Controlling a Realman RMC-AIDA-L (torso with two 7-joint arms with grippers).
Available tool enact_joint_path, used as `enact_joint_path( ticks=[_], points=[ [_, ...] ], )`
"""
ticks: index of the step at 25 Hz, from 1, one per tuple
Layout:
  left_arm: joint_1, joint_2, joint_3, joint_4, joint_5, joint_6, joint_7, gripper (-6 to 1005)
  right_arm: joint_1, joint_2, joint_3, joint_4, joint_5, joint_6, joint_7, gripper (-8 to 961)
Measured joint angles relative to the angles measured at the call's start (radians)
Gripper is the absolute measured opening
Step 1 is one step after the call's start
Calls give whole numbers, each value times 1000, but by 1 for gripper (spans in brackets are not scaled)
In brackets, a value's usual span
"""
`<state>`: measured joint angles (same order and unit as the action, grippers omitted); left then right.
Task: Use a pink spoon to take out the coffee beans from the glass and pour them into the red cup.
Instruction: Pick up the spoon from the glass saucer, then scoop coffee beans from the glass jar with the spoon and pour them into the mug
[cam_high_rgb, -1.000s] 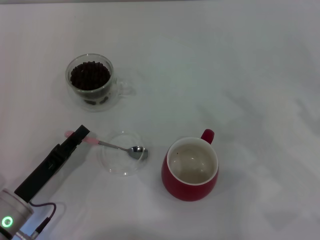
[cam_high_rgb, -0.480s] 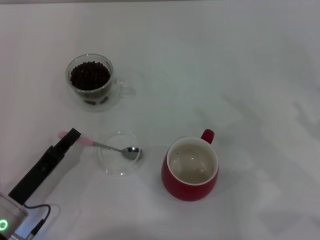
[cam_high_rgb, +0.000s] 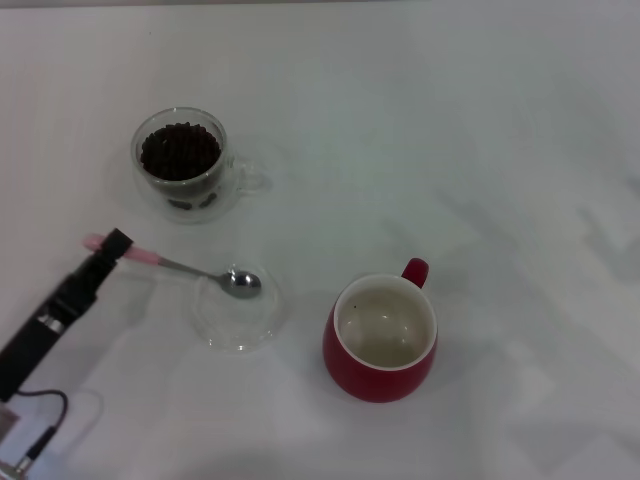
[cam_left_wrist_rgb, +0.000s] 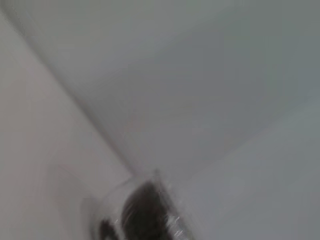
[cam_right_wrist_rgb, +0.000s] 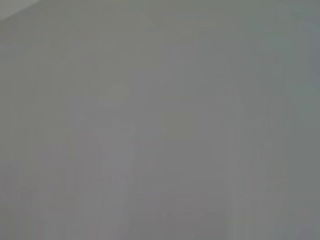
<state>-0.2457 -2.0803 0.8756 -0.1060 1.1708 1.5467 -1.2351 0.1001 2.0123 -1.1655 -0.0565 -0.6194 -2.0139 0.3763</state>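
1. Pink spoon (cam_high_rgb: 170, 266): my left claw (cam_high_rgb: 112, 246) is clamped on the handle's end, empty bowl over the clear dish (cam_high_rgb: 236, 308).
2. Step: carrying to scoop.
3. Next: dip into the coffee beans (cam_high_rgb: 180, 150) in the glass (cam_high_rgb: 182, 166); needs a downward tilt.
4. Red cup (cam_high_rgb: 381, 339) sits empty, right of the dish on the desk (cam_high_rgb: 480, 150).
5. Right claw is out of view.

You will find no words, numbers, brands or signs to read here. The glass (cam_high_rgb: 182, 163), the red cup (cam_high_rgb: 381, 338) and the pink spoon (cam_high_rgb: 175, 266) all have plain sides with no writing. The white table (cam_high_rgb: 480, 150) has no writing on it either.
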Motion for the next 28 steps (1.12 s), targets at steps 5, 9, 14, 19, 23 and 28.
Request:
enact_joint_path(
  ticks=[5,9,14,19,23,28],
  points=[
    [21,3,29,96,6,63,0,133,5,0,-1,0,0,1,-1,785],
    [24,10,55,199,15,95,0,133,11,0,-4,0,0,3,-1,785],
    [18,31,59,330,47,95,-33,134,24,3,-19,0,0,8,-1,785],
    [-8,73,58,413,57,79,-123,133,36,8,-41,1,0,9,-3,785],
    [-25,101,58,459,58,78,-177,132,39,10,-42,1,0,6,-7,784],
    [-56,129,53,505,67,66,-255,133,40,10,-54,1,0,-10,-25,771]
  ],
)
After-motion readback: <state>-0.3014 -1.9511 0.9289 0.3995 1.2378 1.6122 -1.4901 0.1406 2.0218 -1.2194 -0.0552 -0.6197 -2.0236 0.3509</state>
